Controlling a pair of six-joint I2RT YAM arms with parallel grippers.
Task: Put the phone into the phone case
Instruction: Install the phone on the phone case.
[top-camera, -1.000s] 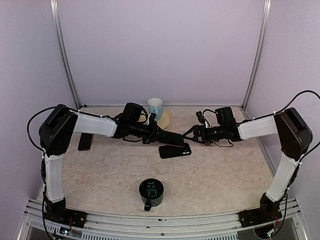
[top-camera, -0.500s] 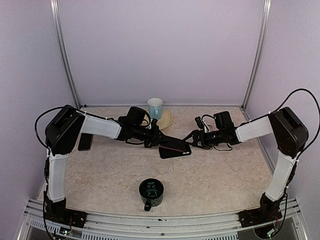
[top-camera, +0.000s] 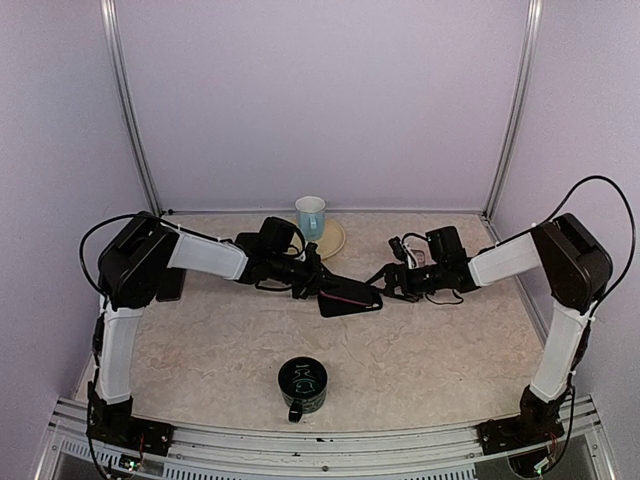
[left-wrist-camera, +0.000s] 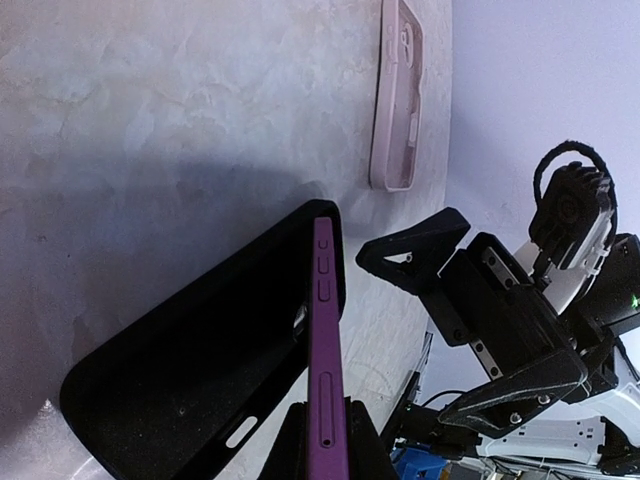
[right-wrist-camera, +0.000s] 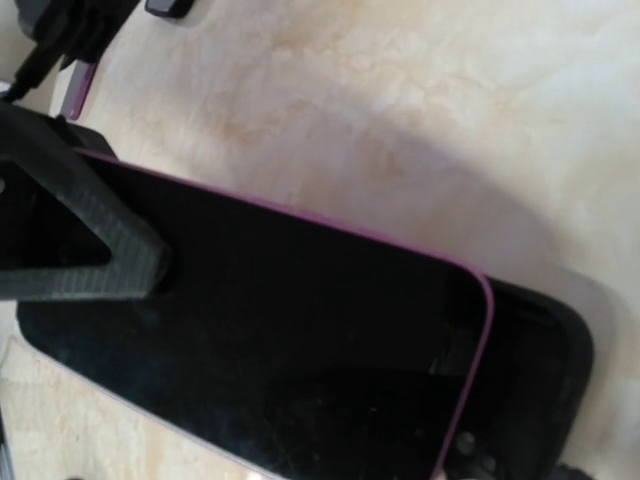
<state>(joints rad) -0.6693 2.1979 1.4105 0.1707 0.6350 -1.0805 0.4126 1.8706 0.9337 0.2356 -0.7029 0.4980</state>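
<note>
My left gripper (top-camera: 318, 284) is shut on the purple phone (top-camera: 350, 292) and holds it edge-on, tilted, with its far end in the black phone case (top-camera: 352, 306) lying on the table. In the left wrist view the phone (left-wrist-camera: 323, 340) is pinched between the fingers (left-wrist-camera: 290, 455), with the case (left-wrist-camera: 190, 390) beside it. My right gripper (top-camera: 384, 284) is open at the phone's far end. In the right wrist view the dark screen (right-wrist-camera: 280, 340) fills the frame, the case rim (right-wrist-camera: 545, 370) shows at right, and one finger (right-wrist-camera: 90, 250) lies over the phone.
A black mug (top-camera: 302, 385) stands near the front. A white-and-blue cup (top-camera: 310, 214) stands by a cream plate (top-camera: 334, 240) at the back. A dark flat object (top-camera: 168, 284) lies at the left. A pink case (left-wrist-camera: 397, 90) lies beyond the black case.
My left gripper has carried the phone down toward the black case. My right gripper has moved down, still by the phone's end.
</note>
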